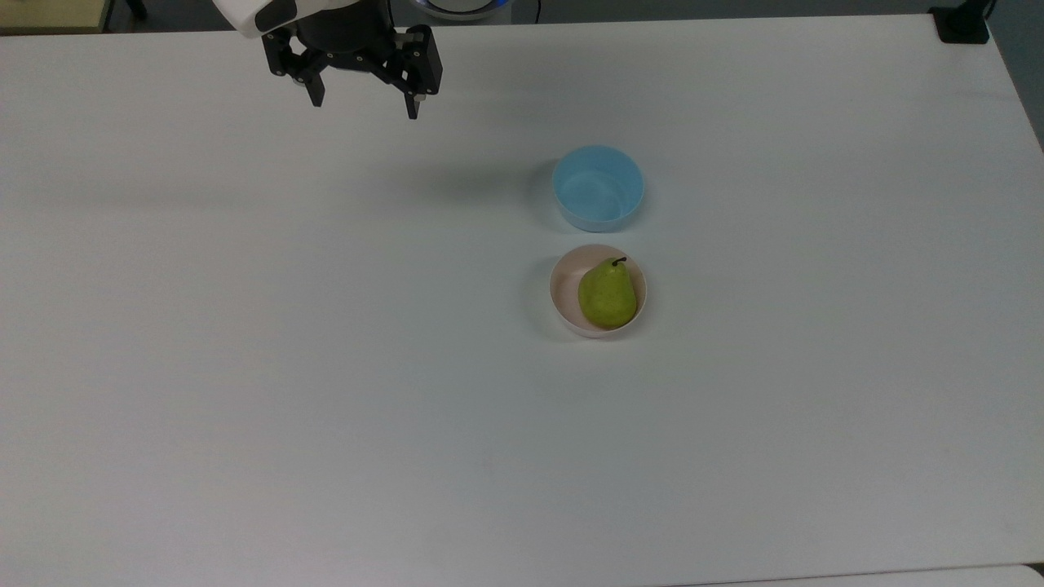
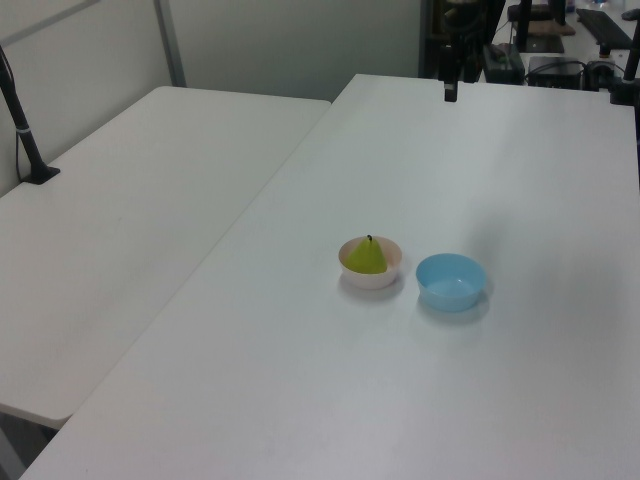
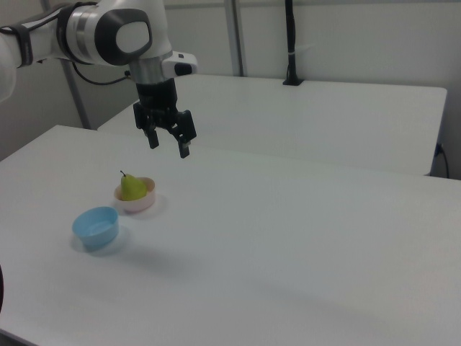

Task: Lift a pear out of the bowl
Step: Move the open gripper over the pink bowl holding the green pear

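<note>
A small yellow-green pear [image 1: 608, 293] with a short dark stem sits inside a small round pale pink bowl [image 1: 563, 287]. In the top view the pear fills the bowl's right half, its stem pointing toward the far edge of the white table [image 1: 245, 367]. In the left view the pear [image 2: 366, 256] rises above the rim of the pink bowl [image 2: 371, 277] like a little cone. In the right view the pear [image 3: 132, 187] leans toward the right view's left side of the bowl [image 3: 146, 201].

Just beside the pink bowl, but not touching it, stands a light blue bowl [image 1: 598, 187] of similar size. It holds nothing. It is beyond the pink bowl in the top view, to its right in the left view [image 2: 451, 281], and nearer the camera in the right view [image 3: 96, 226].

The gripper [image 1: 364, 103] hangs in the air, well apart from both bowls. Its two black fingers [image 1: 414, 104] are spread wide and point down, with nothing between them. In the top view the pear lies far to the right of the fingertips and toward the near edge. In the right view the gripper [image 3: 168, 148] hovers above the table, and the pear sits lower and slightly to the left of the fingertips. The white robot arm [image 3: 108, 32] reaches in from the right view's upper left.

A second white table [image 2: 120, 200] adjoins the first.
</note>
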Tool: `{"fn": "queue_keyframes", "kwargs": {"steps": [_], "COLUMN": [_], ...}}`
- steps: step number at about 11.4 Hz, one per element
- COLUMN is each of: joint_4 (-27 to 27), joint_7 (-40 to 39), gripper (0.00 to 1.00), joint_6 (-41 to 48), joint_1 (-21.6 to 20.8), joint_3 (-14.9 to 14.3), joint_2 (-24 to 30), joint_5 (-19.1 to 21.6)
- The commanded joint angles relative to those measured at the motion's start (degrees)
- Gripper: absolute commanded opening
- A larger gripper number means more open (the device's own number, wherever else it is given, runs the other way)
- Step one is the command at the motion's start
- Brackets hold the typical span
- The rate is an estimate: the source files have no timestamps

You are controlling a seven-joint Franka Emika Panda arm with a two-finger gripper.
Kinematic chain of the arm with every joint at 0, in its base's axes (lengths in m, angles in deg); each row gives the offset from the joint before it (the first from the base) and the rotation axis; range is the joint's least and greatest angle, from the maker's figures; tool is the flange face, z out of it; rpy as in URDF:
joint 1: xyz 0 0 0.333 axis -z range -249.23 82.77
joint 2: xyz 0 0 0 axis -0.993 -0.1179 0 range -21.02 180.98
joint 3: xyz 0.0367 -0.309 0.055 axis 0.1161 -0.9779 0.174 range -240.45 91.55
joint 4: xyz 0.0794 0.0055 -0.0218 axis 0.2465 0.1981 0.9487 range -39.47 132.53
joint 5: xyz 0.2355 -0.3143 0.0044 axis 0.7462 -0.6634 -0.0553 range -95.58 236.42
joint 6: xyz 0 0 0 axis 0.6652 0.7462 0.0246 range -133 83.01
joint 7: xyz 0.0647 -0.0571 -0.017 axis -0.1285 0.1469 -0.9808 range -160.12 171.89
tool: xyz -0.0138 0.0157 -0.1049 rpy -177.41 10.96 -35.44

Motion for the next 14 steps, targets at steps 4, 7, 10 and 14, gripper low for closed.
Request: {"fn": "queue_keyframes", "kwargs": {"steps": [4, 7, 10, 14], "joint_4": [1.1, -0.7, -3.1, -3.9], "joint_7": [-0.4, 0.4, 0.8, 8.0], "gripper": [1.0, 1.0, 1.0, 1.0], "joint_6": [0.0, -0.3, -1.6, -14.8], "joint_1": [-1.0, -6.1, -14.1, -20.3], "joint_3": [-0.1, -1.1, -1.1, -1.1], "joint_2": [0.7, 0.0, -4.3, -12.9], "joint_5": [-0.9, -0.4, -0.1, 1.0]}}
